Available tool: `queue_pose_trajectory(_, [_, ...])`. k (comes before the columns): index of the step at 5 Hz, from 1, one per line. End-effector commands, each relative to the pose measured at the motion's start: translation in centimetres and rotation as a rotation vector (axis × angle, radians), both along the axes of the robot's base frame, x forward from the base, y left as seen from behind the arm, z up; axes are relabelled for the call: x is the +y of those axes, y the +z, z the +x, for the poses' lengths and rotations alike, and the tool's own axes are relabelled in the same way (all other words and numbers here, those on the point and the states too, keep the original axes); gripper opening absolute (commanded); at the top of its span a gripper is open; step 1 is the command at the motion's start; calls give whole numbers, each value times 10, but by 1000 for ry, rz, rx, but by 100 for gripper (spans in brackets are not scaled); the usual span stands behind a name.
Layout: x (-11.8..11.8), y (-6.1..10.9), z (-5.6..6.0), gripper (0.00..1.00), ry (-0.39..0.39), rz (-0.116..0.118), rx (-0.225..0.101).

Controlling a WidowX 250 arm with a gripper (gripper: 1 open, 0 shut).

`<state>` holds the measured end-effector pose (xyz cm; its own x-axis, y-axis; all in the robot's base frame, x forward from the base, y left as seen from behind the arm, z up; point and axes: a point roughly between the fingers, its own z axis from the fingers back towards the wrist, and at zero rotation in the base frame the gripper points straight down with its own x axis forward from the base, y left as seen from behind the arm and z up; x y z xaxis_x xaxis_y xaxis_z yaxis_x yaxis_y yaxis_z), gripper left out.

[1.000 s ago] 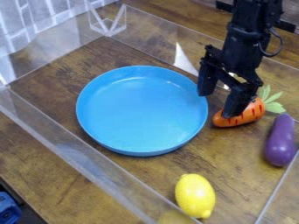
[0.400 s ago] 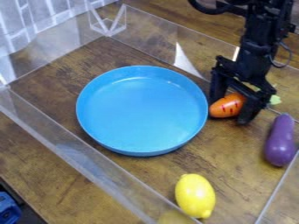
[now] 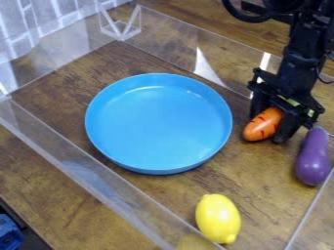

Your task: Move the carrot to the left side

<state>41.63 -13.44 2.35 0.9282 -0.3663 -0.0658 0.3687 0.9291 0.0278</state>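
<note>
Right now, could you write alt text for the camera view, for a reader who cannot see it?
A black robot gripper points down with its fingers around an orange carrot, beside a blue plate. A purple eggplant and a yellow lemon lie nearby.

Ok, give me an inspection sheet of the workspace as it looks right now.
Surface: wooden table inside clear plastic walls.
Job's things: carrot lying right of the blue plate, on the right side of the table.
Clutter: purple eggplant at the right edge; yellow lemon near the front.
End effector: pointing down, fingers straddling the carrot; whether it grips cannot be told.
Cables: black cable looping at the arm's top.
Surroundings: white tiled wall at upper left.
</note>
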Motion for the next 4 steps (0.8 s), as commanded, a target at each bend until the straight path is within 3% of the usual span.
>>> queue_pose_trajectory(1, [-2,33,-2,0,-4,-22,-62])
queue_pose_trajectory(4, [3,53,-7,0,46,-25,-75])
